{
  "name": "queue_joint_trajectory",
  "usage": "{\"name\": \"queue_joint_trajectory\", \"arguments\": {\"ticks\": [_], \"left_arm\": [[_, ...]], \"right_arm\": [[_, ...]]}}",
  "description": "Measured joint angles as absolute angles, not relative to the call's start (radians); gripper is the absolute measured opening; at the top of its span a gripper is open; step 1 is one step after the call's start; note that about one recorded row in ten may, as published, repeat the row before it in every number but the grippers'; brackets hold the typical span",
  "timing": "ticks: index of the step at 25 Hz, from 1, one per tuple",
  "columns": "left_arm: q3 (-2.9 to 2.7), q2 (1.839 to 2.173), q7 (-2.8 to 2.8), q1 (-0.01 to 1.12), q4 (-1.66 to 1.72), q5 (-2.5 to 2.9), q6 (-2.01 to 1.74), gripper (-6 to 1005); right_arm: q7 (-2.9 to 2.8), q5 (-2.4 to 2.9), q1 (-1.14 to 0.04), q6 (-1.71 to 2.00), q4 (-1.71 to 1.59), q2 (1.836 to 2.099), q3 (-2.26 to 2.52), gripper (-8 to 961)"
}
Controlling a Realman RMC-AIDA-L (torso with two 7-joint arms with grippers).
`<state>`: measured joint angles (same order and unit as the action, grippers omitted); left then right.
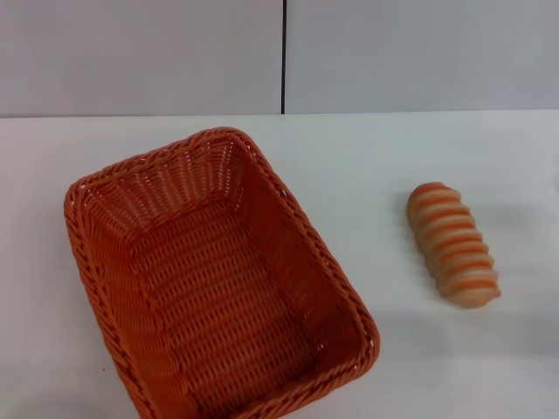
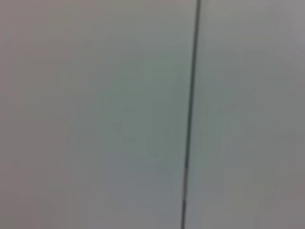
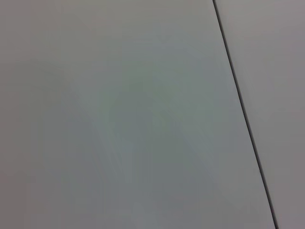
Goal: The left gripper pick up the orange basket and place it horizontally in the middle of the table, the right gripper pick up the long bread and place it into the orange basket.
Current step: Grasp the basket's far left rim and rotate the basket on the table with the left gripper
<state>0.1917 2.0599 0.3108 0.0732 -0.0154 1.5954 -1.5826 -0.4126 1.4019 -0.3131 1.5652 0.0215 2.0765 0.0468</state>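
Two things lie on the white table (image 1: 384, 367) in my head view: the orange basket (image 1: 218, 279) on my left side and the long bread (image 1: 452, 244) on my right, well apart from each other. The basket sits upright and open, turned at an angle, its near corner running out of the lower edge of the view, with nothing inside it. The bread rests on the bare tabletop, its length running roughly away from me.

Neither of my grippers appears in any view, so I cannot tell whether their fingers are apart or closed. My wrist cameras see none of the table: each shows only a plain pale grey wall panel (image 2: 95, 114) crossed by one dark seam (image 2: 190, 114). That same wall and seam (image 1: 283, 57) stand behind the table's far edge in the head view.
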Motion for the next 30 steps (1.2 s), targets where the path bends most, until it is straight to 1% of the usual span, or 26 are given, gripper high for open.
{"name": "queue_joint_trajectory", "arguments": {"ticks": [5,16,22,30], "left_arm": [[0.087,2.058,0.427,0.077,0.105,1.598,-1.602,832],[-0.209,2.061,1.094,0.083,0.693,1.652,-1.561,831],[-0.276,2.063,1.335,0.091,0.961,1.726,-1.557,831],[-0.358,2.062,1.578,0.159,1.277,1.909,-1.534,830]], "right_arm": [[-0.413,1.400,-0.313,1.553,0.018,2.076,0.046,638],[-0.413,1.401,-0.342,1.520,0.007,2.074,0.048,638],[-0.413,1.402,-0.344,1.520,0.007,2.074,0.048,638],[-0.413,1.400,-0.339,1.525,0.013,2.077,0.042,638]]}}
